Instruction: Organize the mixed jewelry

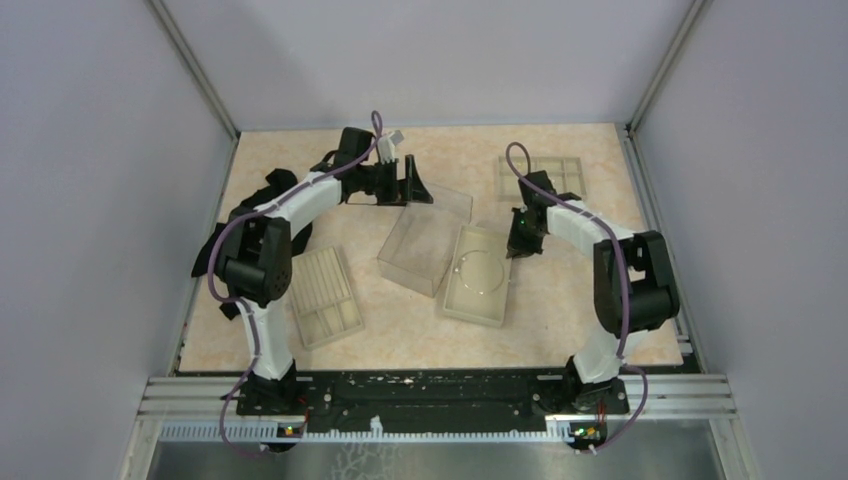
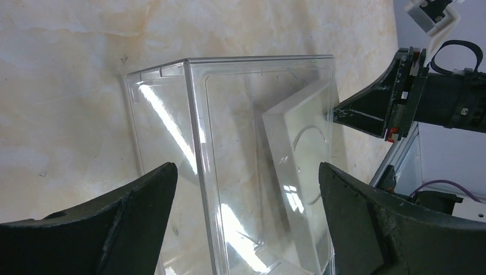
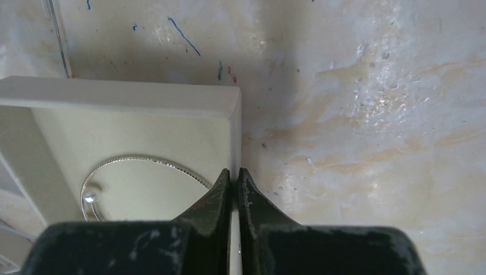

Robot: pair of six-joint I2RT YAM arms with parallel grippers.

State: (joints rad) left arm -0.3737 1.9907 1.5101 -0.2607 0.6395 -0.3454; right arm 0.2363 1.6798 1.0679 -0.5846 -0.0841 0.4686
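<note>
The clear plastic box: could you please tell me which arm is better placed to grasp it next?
Left, probably: the left gripper is open, facing the clear plastic box, while the right gripper is shut on the beige tray's wall.

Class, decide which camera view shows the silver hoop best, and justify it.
Right wrist: the hoop is close and sharp, its beaded wire and ball visible, though the right tool hides part. Top view shows the whole hoop, small and faint. Left wrist shows only arcs through the clear box.

The table (image 1: pixel 560 320) bears clear box (image 1: pixel 425 240), ridged tray (image 1: pixel 325 297), compartmented tray (image 1: pixel 572 172) and shallow tray (image 1: pixel 475 308).
</note>
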